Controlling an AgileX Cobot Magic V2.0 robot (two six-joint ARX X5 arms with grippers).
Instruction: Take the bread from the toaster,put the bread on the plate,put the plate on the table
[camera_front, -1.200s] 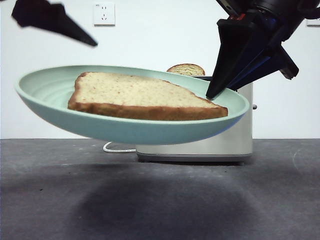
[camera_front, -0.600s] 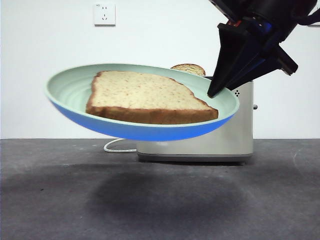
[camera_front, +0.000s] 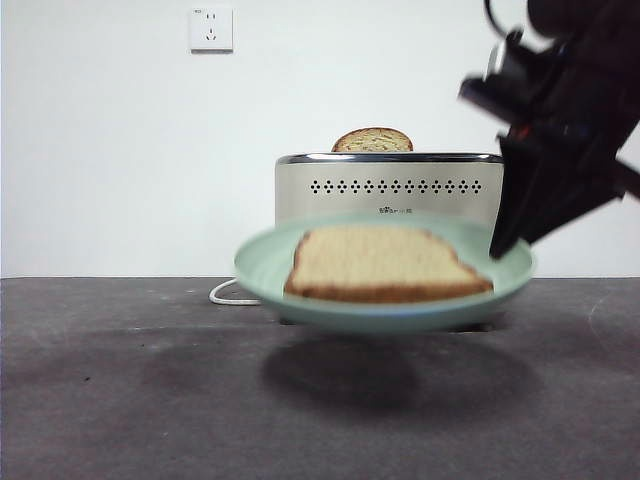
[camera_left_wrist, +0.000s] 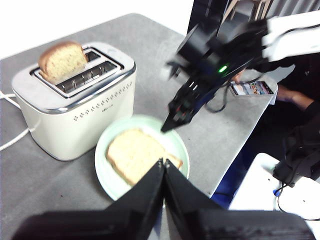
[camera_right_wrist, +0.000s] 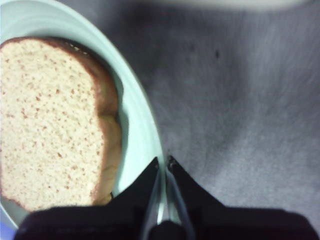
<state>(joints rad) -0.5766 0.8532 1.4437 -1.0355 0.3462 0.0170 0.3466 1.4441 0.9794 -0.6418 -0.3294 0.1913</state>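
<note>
The bread lies flat on the mint-green plate, which hangs level a little above the table, just in front of the toaster. My right gripper comes down from the upper right and is shut on the plate's right rim. The right wrist view shows its jaws pinching the rim of the plate beside the bread. My left gripper is shut on nothing, high above the plate, bread and toaster. It is out of the front view.
A narrower domed slice stands in the toaster's slot, also visible in the left wrist view as the same slice. A white cord trails left behind the plate. A wall socket sits high on the white wall.
The right gripper has carried the plate with the bread down and to the right, away from the camera, to in front of the toaster. The dark tip at the top left has gone.
</note>
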